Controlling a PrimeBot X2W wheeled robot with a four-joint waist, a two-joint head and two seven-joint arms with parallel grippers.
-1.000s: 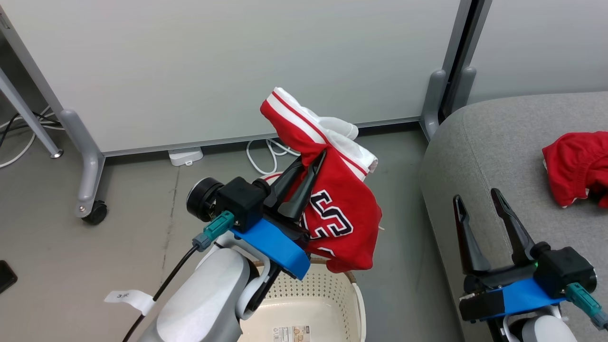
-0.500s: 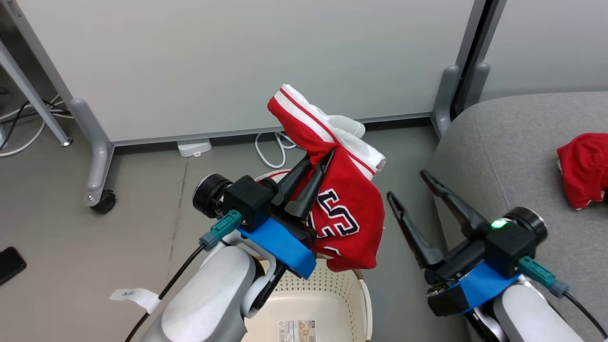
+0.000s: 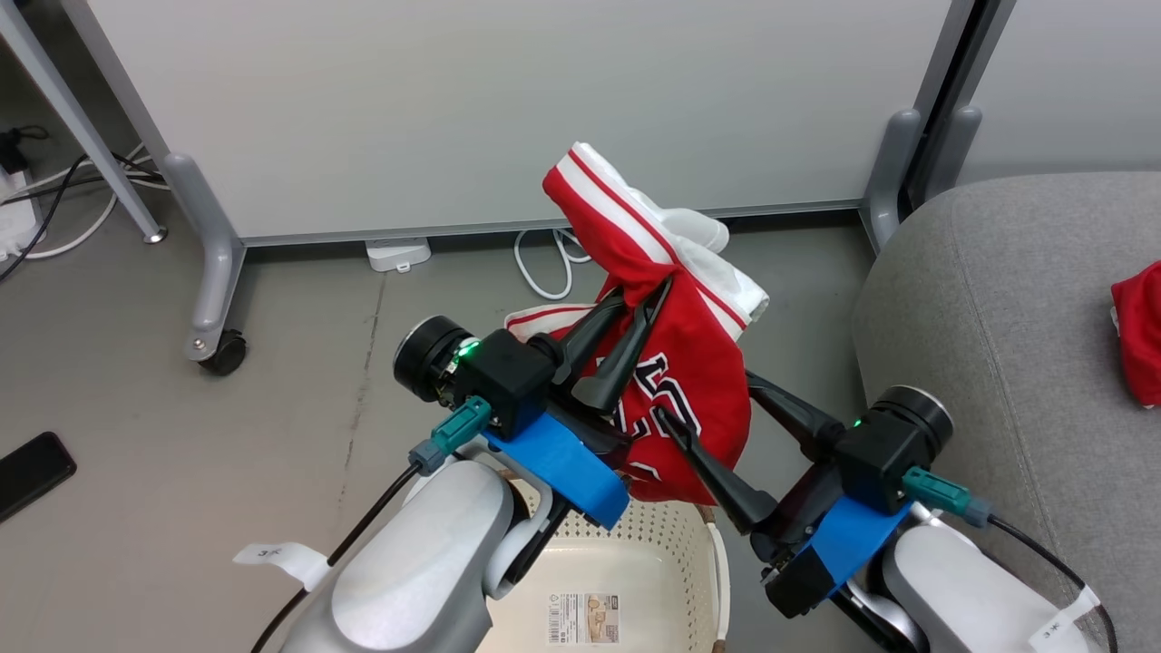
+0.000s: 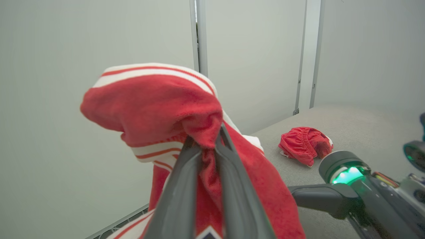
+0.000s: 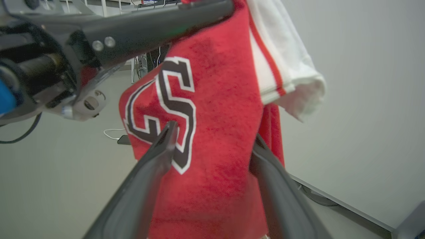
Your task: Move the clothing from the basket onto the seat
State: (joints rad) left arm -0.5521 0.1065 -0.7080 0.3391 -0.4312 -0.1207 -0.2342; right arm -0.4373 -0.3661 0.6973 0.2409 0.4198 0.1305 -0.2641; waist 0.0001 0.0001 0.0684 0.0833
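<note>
The red jersey (image 3: pixel 680 363) with black-and-white numbers hangs in the air above the cream basket (image 3: pixel 721 580). My left gripper (image 3: pixel 646 290) is shut on a bunched fold near its white-striped top (image 4: pixel 159 99). My right gripper (image 3: pixel 706 395) is open, and its two fingers stand on either side of the jersey's lower part (image 5: pixel 215 132). The red shorts (image 3: pixel 1141 331) lie crumpled on the grey seat (image 3: pixel 980 299) at the right. They also show in the left wrist view (image 4: pixel 305 144).
White partition panels stand behind on grey feet with a caster (image 3: pixel 222 352). White cables (image 3: pixel 544 272) and a power block (image 3: pixel 397 254) lie along their base. A black phone (image 3: pixel 32 462) lies on the grey floor at the left.
My right gripper has swung left, from over the seat to the hanging jersey, staying open. The left gripper keeps its hold. The camera has turned, shifting the scene rightward.
</note>
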